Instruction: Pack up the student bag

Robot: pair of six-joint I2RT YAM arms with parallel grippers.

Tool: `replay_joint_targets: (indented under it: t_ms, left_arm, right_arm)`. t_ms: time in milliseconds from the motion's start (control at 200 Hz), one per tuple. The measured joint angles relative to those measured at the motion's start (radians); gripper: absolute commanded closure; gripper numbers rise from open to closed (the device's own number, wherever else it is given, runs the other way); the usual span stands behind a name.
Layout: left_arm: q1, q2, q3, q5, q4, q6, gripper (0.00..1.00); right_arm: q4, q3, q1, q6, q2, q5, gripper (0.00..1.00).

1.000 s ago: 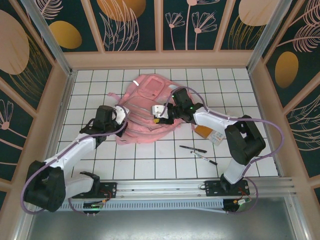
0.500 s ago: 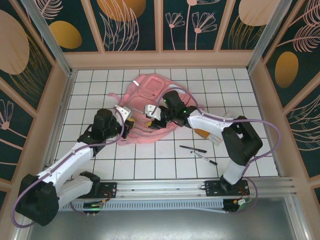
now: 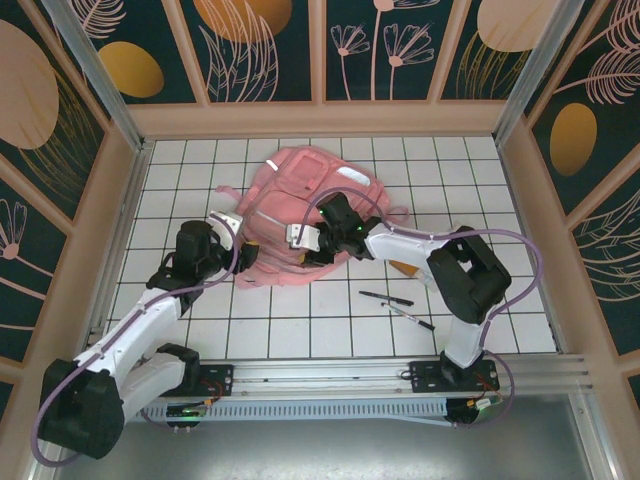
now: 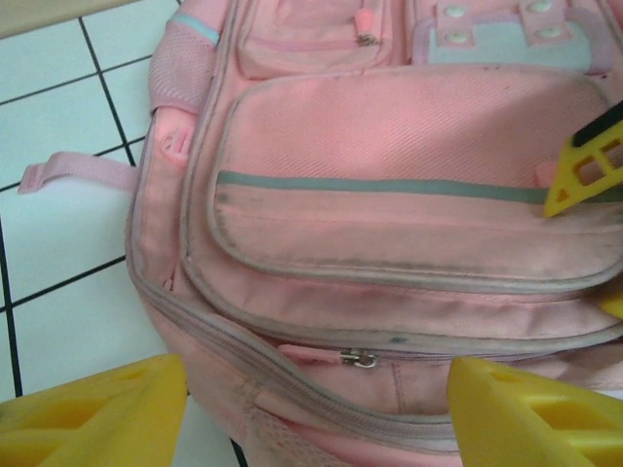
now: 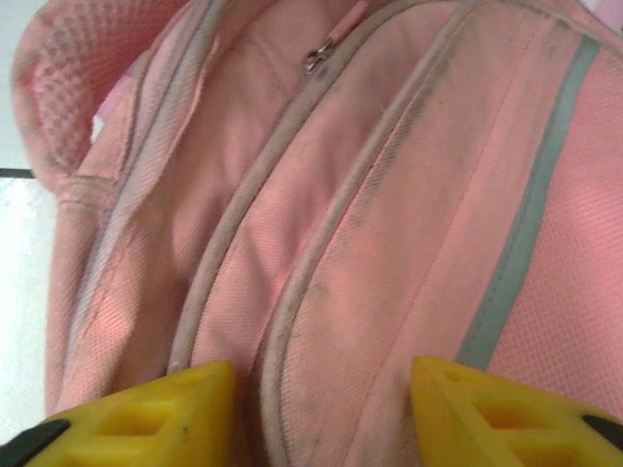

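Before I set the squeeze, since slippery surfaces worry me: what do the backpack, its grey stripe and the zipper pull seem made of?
The backpack looks like soft pink woven cloth, matte and grubby; a fine ribbed weave shows. The grey stripe is flat sewn-on tape, smoother, possibly reflective. The zipper pull is a small silvery loop, likely metal.

The student bag [image 4: 409, 146] is matt woven cloth, its zipper pull [image 4: 363, 359] shiny metal. The left gripper [image 4: 316, 389] has smooth plastic fingers [image 4: 92, 413].
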Motion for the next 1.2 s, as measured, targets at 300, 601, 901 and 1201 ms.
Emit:
replay_joint_targets:
  t_ms: [300,601,901,1201]
  left_arm:
    - [0.02,0.026,0.002,0.023,-0.003,0.028,0.32]
    - [0.02,0.052,0.032,0.025,-0.063,0.103,0.34]
    - [0.02,0.151,0.183,0.104,-0.098,0.146,0.38]
    - [0.008,0.15,0.105,0.303,-0.041,0.166,0.37]
  right_arm:
    - [0.004,0.006,0.024,-0.056,0.01,0.094,0.61]
    - [0.18,-0.087,0.042,-0.103,-0.039,0.29,1.0]
    - [0.235,-0.211,-0.016,-0.216,-0.29,0.227,1.0]
    - [0.243,-0.211,-0.114,-0.208,-0.315,0.067,1.0]
